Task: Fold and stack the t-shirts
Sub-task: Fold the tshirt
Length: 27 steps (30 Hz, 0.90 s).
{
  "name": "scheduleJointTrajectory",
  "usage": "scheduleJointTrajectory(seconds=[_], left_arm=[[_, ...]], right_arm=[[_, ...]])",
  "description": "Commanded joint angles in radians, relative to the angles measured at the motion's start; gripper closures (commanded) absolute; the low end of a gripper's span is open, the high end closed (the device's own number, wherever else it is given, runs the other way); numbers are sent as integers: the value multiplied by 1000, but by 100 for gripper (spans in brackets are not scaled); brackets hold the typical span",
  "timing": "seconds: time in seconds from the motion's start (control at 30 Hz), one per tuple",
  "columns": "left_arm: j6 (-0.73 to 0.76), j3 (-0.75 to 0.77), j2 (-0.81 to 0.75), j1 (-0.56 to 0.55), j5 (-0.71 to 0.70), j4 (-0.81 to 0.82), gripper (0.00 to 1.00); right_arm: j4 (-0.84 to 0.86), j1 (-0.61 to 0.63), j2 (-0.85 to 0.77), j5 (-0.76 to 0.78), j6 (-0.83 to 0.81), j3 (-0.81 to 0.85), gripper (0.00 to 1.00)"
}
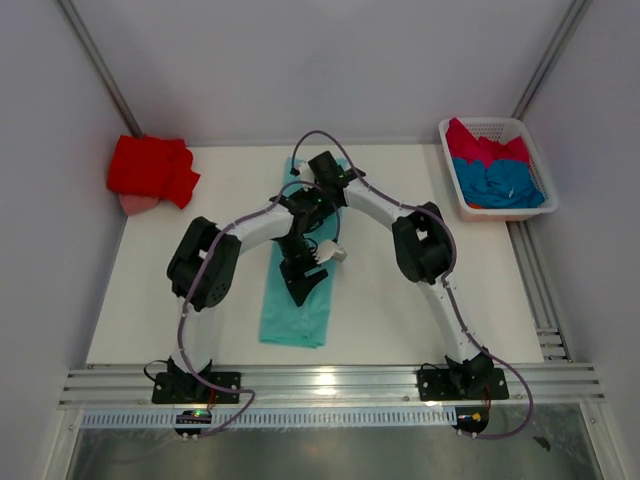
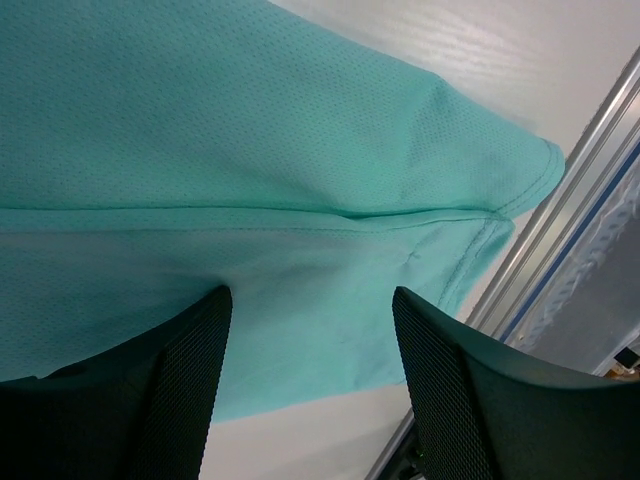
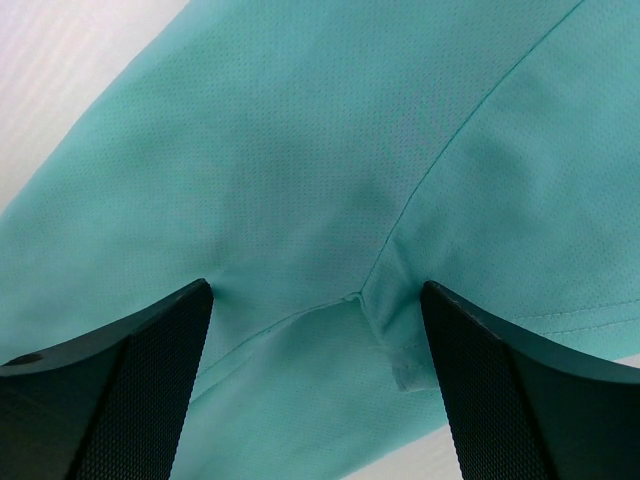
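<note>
**Mint-teal t-shirt (image 1: 295, 320) laid long on the tabletop (image 1: 370, 320)**

Well left of it sits a crumpled red t-shirt (image 1: 150, 170). My left claw (image 2: 310, 300) gapes over the mint-teal t-shirt's nearer half and my right claw (image 3: 315, 290) over its far end, both released, gripping nothing. Right of it, a white basket (image 1: 482, 121) holds a crimson-pink t-shirt (image 1: 480, 145) and a blue t-shirt (image 1: 500, 185).

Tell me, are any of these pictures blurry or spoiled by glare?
Top external: evenly lit, sharp, one glare spot on the front rail. Left wrist: the mint-teal t-shirt weave is crisp, the near fingers dark. Right wrist: table washed out white.
</note>
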Motion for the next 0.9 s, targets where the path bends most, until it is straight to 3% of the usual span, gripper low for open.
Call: scheduleJointTrajectory(seconds=[0.0,0.23,0.87], left_arm=[[-20,99,70,-41,40,91,32],[-46,235,130,-107,20,62,32],[-123,282,144,-167,83,67,32]], right_arm=[[-71,-3,-43,63,-10,-41,11],[-73,-13,-48,72,-30,-56,11],[-42,-13,-105,120,-59,-93,11]])
